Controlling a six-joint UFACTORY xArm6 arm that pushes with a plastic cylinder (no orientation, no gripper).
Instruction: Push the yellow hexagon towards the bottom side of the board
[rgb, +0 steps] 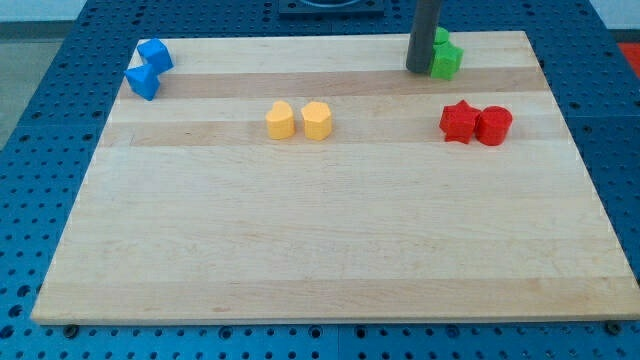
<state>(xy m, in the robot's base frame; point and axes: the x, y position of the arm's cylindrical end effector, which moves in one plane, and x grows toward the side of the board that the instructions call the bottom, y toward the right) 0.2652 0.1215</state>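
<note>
**Eight blocks on the board, my tip far from the yellow pair**

One pale wooden board (330, 250) with lengthwise grain bands fills most of the frame, lying on a blue perforated table surface (40, 120). The dark grey straight rod comes down in the upper right of the frame, and my tip (418, 70) rests on the board near its top edge. It has no jaws to open or close and carries nothing; it stands just to the left of the green blocks, close enough that I cannot tell whether it touches them.

The yellow hexagon block (317, 120) lies in the upper middle of the frame, well apart from my tip, down and to the left of it. Just beside it on the left sits a second yellow block (281, 120) of rounded, less certain shape; the two look nearly touching.

The blocks all look like smooth, matte moulded pieces. In the right of the frame a red star-shaped block (459, 121) touches a red cylinder (494, 126). In the upper left corner two blue blocks (148, 68), angular in outline, sit together at the board's edge. The two green blocks (445, 57) are stacked closely in view, one partly hidden behind the rod.
</note>
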